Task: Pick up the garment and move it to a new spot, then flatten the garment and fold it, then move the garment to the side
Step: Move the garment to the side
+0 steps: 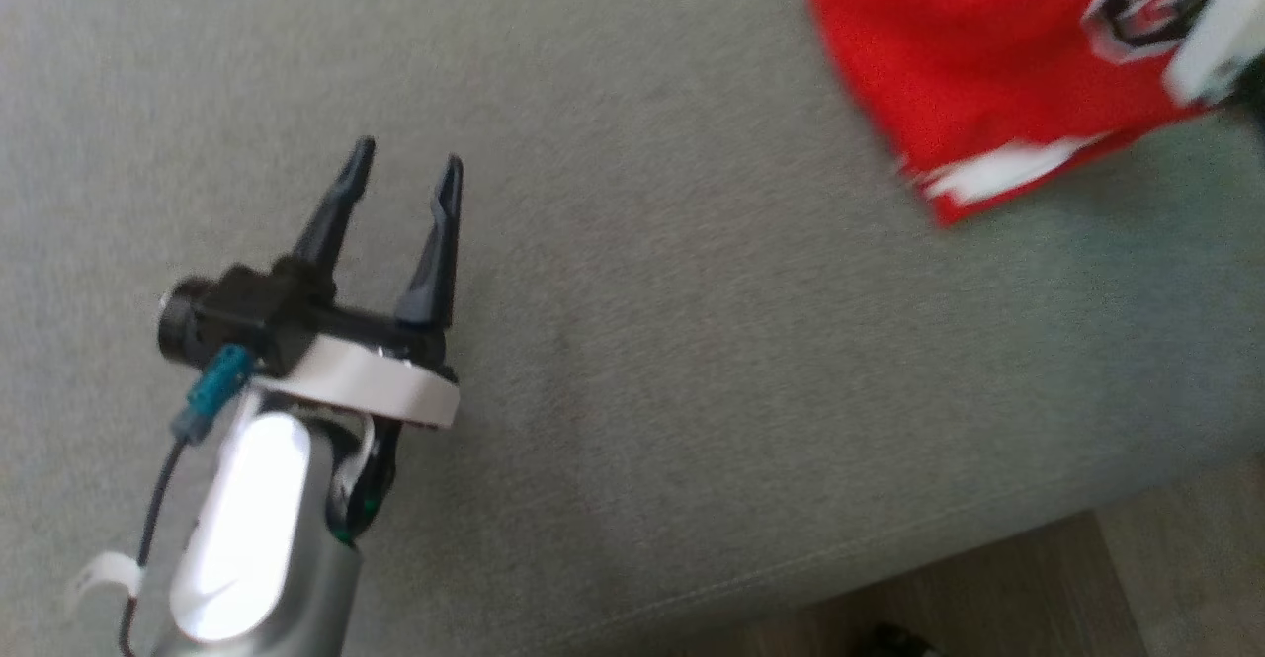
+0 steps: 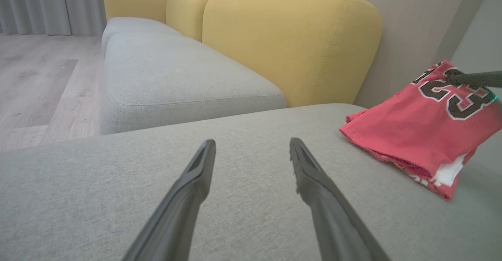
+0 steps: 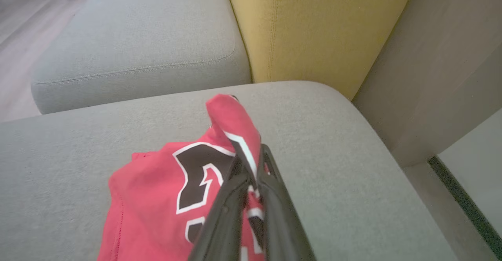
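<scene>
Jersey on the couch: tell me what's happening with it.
The right gripper is shut on a raised bit of the red jersey, which sits in a folded bundle on the grey couch seat near the yellow backrest. The left gripper is open and empty, hovering over bare seat apart from the jersey.

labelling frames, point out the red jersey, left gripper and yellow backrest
red jersey (image 2: 408,135), left wrist view, red fabric
left gripper (image 1: 407,153), head view, between its fingertips
yellow backrest (image 2: 290,45), left wrist view, front face
</scene>
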Controlling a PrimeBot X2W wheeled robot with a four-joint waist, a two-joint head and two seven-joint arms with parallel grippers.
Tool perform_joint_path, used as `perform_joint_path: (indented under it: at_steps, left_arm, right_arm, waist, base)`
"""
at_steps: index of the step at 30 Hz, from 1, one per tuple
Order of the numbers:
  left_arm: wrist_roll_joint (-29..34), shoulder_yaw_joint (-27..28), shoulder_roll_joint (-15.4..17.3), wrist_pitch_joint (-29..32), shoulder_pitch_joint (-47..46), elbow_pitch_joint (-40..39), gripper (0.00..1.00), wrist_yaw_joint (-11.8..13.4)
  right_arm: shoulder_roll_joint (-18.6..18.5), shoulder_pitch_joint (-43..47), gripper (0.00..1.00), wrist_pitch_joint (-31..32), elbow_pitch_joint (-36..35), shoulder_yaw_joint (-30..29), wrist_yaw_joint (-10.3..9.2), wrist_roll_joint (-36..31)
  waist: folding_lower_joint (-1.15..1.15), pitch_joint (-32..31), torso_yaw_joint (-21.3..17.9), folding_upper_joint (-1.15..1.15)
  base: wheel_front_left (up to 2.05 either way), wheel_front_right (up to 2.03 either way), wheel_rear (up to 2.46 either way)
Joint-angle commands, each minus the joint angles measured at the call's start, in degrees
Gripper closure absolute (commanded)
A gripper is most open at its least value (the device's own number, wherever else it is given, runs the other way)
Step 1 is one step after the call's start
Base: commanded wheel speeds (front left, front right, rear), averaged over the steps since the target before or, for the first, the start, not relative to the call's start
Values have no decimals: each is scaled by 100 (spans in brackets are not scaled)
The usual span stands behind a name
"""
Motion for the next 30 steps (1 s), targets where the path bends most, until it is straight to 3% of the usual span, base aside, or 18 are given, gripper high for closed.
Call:
perform_joint_path:
  at_steps: [1,9,19,20,21,22,30]
  left_arm:
    - [49,142,101,-59,-204,-204,0,8]
    - [45,150,145,-63,-373,-203,0,40]
    - [5,138,146,-67,-417,-136,0,65]
    - [1,136,146,-67,-415,-130,0,66]
    - [-2,134,147,-67,-410,-121,0,68]
    - [-5,131,147,-67,-405,-112,0,69]
    - [-69,160,104,-68,-313,-71,0,105]
  right_arm:
    - [-161,-121,100,7,-75,40,-4,-51]
    - [-621,-726,100,33,400,16,-4,-241]
    - [-585,-1053,100,-101,1199,-217,-4,-610]
    - [-567,-1066,85,-114,1254,-241,-4,-618]
    - [-539,-1067,28,-119,1303,-264,-4,-616]
    - [-512,-1067,0,-125,1340,-278,-4,-618]
    - [-432,-992,0,-502,1311,-223,-4,-767]
  waist:
    - [-1,410,275,0]
    - [-1,656,349,0]
    - [-1,581,337,0]
    - [-1,570,343,0]
    - [-1,556,347,0]
    - [-1,540,353,0]
    - [-1,231,425,0]
  base:
    - [0,0,0]
    - [0,0,0]
    - [0,0,0]
    - [0,0,0]
    - [0,0,0]
    - [0,0,0]
    - [0,0,0]
